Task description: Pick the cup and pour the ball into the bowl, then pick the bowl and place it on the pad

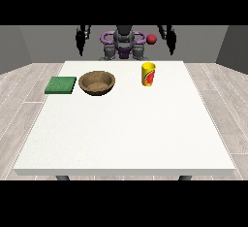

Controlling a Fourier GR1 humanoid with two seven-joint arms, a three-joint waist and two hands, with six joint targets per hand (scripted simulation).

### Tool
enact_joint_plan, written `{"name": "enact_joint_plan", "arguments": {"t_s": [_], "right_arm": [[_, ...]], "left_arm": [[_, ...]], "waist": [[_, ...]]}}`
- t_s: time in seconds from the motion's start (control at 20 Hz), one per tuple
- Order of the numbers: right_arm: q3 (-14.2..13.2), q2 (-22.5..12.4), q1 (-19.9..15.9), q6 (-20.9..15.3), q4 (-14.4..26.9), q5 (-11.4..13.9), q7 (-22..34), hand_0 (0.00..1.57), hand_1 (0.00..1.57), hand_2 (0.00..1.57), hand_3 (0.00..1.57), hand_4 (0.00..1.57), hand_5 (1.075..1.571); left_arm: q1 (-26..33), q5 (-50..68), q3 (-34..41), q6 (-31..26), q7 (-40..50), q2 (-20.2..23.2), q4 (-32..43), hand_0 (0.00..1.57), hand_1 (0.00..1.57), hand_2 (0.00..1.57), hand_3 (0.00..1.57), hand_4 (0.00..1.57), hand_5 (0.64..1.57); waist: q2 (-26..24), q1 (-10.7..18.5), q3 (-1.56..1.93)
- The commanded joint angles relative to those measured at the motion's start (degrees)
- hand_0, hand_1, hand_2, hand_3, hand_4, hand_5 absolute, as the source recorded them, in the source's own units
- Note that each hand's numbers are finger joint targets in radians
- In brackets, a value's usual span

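A yellow cup [148,74] with a red mark stands upright on the white table [126,134], right of centre near the far edge. A red ball [151,39] shows above and behind the cup, next to the robot's torso, outside the cup. Left of the cup sits a brown bowl [97,82], and a flat green pad [61,85] lies left of the bowl. The hand at the view's left [82,40] and the hand at the view's right [169,38] hang raised beside the robot's shoulders, fingers straight, well behind the table's things and holding nothing.
The robot's torso [124,46] stands behind the table's far edge. Grey wooden floor surrounds the table on both sides. Cup, bowl and pad stand in a row along the far part of the table.
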Motion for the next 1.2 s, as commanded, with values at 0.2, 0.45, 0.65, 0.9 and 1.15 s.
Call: {"name": "enact_joint_plan", "arguments": {"t_s": [0.2,0.45,0.65,0.9,1.15], "right_arm": [[-0.85,-2.81,-0.69,0.15,-5.61,-0.09,5.32,0.00,0.00,0.00,0.00,0.00,1.569],[-8.26,-9.14,-1.12,9.09,-8.46,-11.42,8.96,0.00,0.00,0.00,0.00,0.00,1.569],[-11.12,-9.20,-0.80,10.05,-11.21,-14.70,9.18,0.00,0.00,0.00,0.00,0.00,1.570],[-12.68,-8.42,0.81,14.74,-4.58,-12.97,-5.67,0.00,0.00,0.00,0.00,0.00,1.570],[-11.23,-7.74,-3.95,15.00,-1.63,-11.20,-8.75,0.00,0.00,0.00,0.00,0.00,1.570]], "left_arm": [[-1.53,0.75,0.47,-0.77,5.08,2.46,-5.91,0.00,0.00,0.00,0.00,0.00,1.557],[-7.54,10.99,8.48,-0.80,10.97,2.74,-8.76,0.00,0.00,0.00,0.00,0.00,1.558],[-6.15,13.19,12.08,-2.55,9.09,4.94,-9.31,0.00,0.00,0.00,0.00,0.00,1.547],[-7.57,12.62,13.57,-5.55,-3.78,4.38,-1.61,0.00,0.00,0.00,0.00,0.00,1.541],[-11.77,6.96,12.13,-3.01,-12.87,2.73,4.46,0.00,0.00,0.00,0.00,0.00,1.529]], "waist": [[-14.47,-0.61,0.89],[-9.07,-4.09,1.22],[-6.17,-3.84,1.22],[1.12,-5.37,1.22],[7.98,-6.19,1.23]]}}
